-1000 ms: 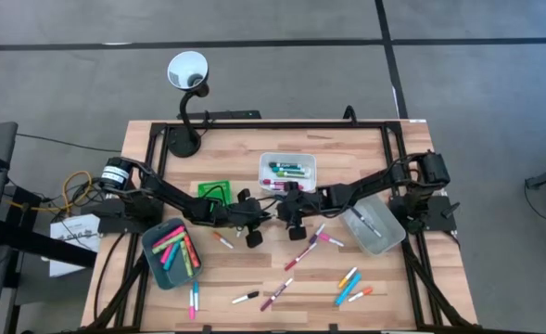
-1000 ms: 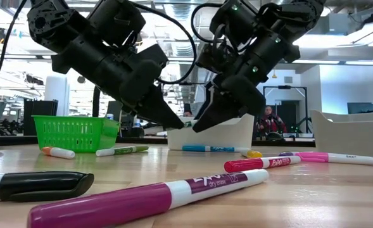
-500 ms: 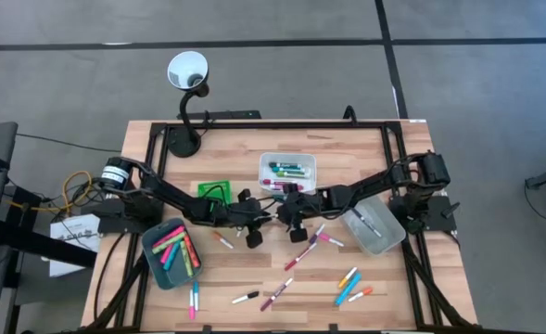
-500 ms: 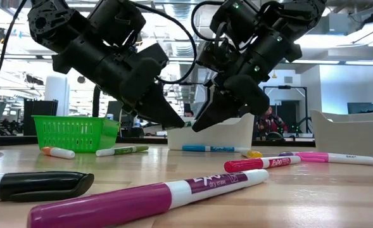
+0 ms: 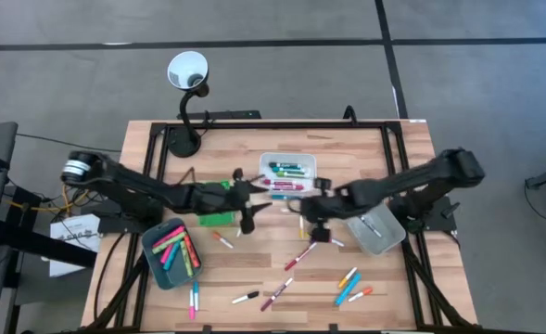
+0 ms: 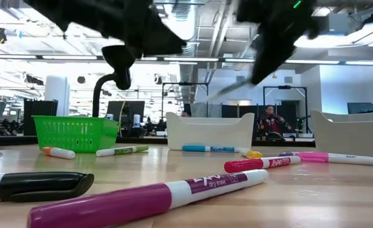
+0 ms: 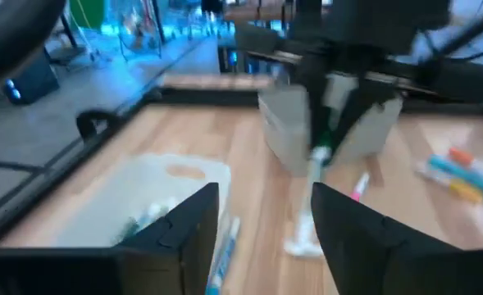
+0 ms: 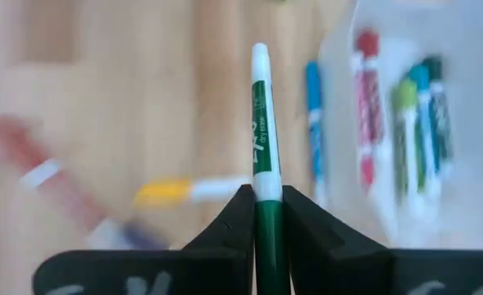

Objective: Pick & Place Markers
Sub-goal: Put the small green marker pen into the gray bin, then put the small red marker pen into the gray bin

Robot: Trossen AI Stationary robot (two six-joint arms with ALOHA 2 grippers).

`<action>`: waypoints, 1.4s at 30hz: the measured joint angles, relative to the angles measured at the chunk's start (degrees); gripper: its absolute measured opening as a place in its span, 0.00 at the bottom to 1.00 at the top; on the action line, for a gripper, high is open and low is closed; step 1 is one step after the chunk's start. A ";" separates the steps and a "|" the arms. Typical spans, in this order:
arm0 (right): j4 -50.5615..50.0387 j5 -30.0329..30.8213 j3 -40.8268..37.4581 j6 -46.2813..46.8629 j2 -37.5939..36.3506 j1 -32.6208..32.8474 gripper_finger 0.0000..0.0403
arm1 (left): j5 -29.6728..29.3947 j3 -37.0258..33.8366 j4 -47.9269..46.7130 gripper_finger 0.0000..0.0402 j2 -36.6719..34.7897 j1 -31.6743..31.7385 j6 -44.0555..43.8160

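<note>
My right gripper (image 5: 302, 208) hangs over the table's middle, just near of the white tray (image 5: 311, 165), and is shut on a green marker (image 8: 262, 139). In the left wrist view that marker (image 7: 318, 156) points down below the right gripper. My left gripper (image 7: 266, 221) is open and holds nothing; it stands to the left of the right gripper (image 5: 260, 198). Loose markers lie on the wood, among them a magenta one (image 6: 142, 199) and a black one (image 6: 40, 185). More markers lie in the white tray and the teal tray (image 5: 172, 252). My right gripper pinches the green marker between its two fingers at the dark green end (image 8: 267, 205). The marker runs along the fingers and sticks out past their tips, white end (image 8: 259, 53) foremost. The fingers slant down from the table's right. The marker is lifted clear of the table.
A green tray (image 5: 219, 189) lies partly under the left arm. A clear grey tray (image 5: 373, 229) stands at the right. A gooseneck lamp (image 5: 187, 70) stands at the far left. Several loose markers (image 5: 351, 283) lie along the near half of the table.
Both grippers met at the green marker low over the table, then both rose. The left gripper has let go and risen almost straight up. The right gripper has carried the marker up and toward the right, tipping it further downward.
</note>
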 joint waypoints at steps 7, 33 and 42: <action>-19.47 15.22 -3.87 31.30 -17.35 12.87 0.10 | -0.14 -0.03 -4.07 0.45 -3.18 0.14 0.17; -18.03 4.28 -25.60 80.03 -19.72 27.14 0.16 | 3.79 -0.03 -5.25 0.37 -0.23 0.48 -8.04; -12.51 -2.58 -25.46 69.75 -13.04 21.04 0.18 | 7.69 -0.07 -3.76 0.37 8.42 -5.82 -11.50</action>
